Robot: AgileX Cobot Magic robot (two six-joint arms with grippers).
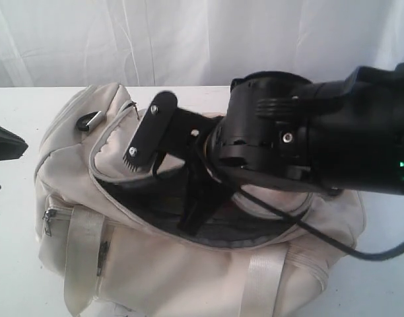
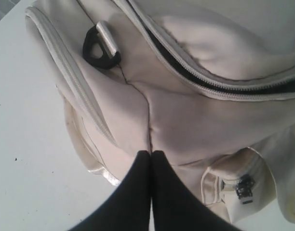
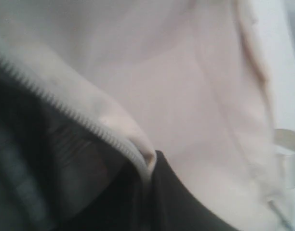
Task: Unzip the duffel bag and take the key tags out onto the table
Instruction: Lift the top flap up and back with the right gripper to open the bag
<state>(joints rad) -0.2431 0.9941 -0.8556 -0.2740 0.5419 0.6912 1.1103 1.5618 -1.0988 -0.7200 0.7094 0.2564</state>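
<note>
The cream duffel bag [image 1: 149, 271] lies on the white table [image 1: 10, 264], its top zip wide open and dark lining [image 1: 169, 198] showing. No key tags show in any view. My right gripper [image 1: 159, 165] reaches into the opening from the right. In the right wrist view it [image 3: 150, 161] is shut on the bag's zip edge [image 3: 89, 122], one finger [image 3: 186, 202] on the outer cream fabric [image 3: 195, 86]. My left gripper [image 2: 151, 153] is shut, tips in the air, clear of the bag. No fabric is pinched. At the exterior view's left edge it [image 1: 17, 146] sits beside the bag.
A black D-ring [image 2: 97, 48] hangs at the bag's end. A small side pocket with a zip pull [image 2: 241, 185] is nearby. Webbing handles [image 1: 83, 251] hang down the front. The right arm's cable [image 1: 334, 241] crosses the bag. A white curtain [image 1: 189, 39] closes the back.
</note>
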